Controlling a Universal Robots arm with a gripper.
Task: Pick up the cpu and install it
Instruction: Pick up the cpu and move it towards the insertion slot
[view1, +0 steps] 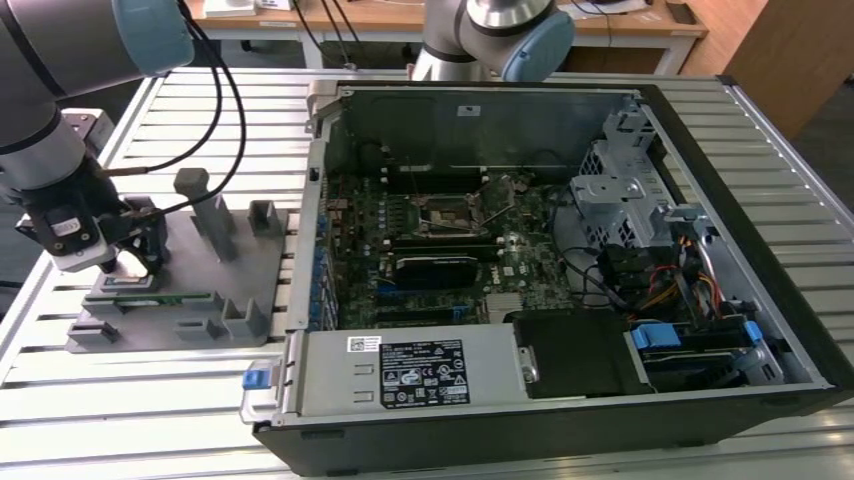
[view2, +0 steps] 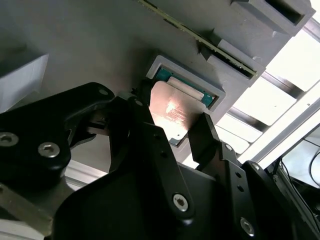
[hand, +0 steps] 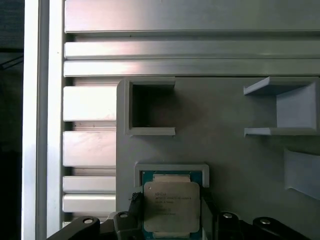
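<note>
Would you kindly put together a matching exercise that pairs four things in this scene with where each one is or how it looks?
Things:
1. cpu
2. memory stick
3. computer case
4. hand

Descriptions:
A. opened up, on the exterior view's right
B. long and green, lying along one edge of the holder block
C. silver-topped, lying flat in a framed recess of the holder block
D. down at the cpu, on the exterior view's left

Pairs: 1-C; 2-B; 3-A; 4-D
</note>
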